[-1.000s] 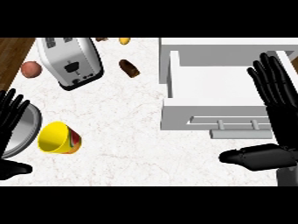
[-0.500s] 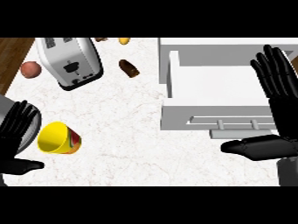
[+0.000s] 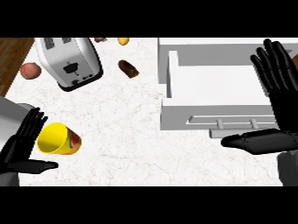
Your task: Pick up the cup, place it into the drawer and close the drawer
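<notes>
Left hand (image 3: 17, 151) moved closer to one cup (image 3: 56, 139), open; right hand (image 3: 286, 103) open; one drawer (image 3: 216, 83).

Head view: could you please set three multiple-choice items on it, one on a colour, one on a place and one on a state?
1. What colour is the open box-shaped drawer? A: brown. B: yellow. C: white.
2. Where is the yellow cup? A: inside the drawer. B: lying on the pale marbled counter, beside the black left hand. C: on the drawer's front.
3. How is the left hand? A: open, fingers straight. B: curled round the cup. C: curled, holding nothing.

Key: 1 C, its walls and floor are white; 2 B, the cup lies on the counter next to the hand; 3 A, its fingers stand straight beside the cup.
</notes>
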Robot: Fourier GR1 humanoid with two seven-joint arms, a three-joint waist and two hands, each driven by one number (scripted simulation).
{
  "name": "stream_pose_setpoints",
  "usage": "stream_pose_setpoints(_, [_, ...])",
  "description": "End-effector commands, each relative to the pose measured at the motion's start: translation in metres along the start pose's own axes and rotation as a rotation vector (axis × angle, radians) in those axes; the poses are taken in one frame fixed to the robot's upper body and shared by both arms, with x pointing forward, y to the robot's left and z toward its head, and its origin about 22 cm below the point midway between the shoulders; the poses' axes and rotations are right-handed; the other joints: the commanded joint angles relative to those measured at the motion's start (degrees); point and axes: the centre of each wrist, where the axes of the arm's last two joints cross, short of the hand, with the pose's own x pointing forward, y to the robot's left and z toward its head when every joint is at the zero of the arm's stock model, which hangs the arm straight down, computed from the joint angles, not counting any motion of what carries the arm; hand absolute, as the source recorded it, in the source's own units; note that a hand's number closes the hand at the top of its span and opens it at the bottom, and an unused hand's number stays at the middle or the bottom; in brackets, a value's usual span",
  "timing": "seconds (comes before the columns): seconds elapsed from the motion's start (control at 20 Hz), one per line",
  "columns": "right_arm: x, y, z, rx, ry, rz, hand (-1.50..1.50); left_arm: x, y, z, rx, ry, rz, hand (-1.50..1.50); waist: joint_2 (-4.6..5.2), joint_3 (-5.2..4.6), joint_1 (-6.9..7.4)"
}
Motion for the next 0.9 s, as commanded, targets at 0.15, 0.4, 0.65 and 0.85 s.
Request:
stream_pose_setpoints(0.15, [-0.001,-0.010,0.003,0.019,0.002,-0.011,-1.50,-0.024,0.010,0.003,0.038,-0.010,0.016,-1.50,0.44,-0.50,-0.67])
stream_pose_setpoints(0.4, [0.015,-0.007,-0.006,0.014,-0.009,-0.005,-1.50,-0.035,-0.001,0.006,0.045,-0.036,0.034,-1.50,0.54,-0.59,-0.92])
stream_pose_setpoints(0.65, [0.012,-0.010,-0.018,0.033,-0.002,0.020,-1.50,-0.037,-0.008,-0.002,0.021,-0.038,0.022,-1.50,0.62,-0.59,-0.81])
stream_pose_setpoints(0.85, [0.010,-0.002,-0.011,0.009,0.011,-0.002,-1.50,-0.043,-0.009,0.009,0.008,-0.056,0.047,-1.50,0.58,-0.61,-0.80])
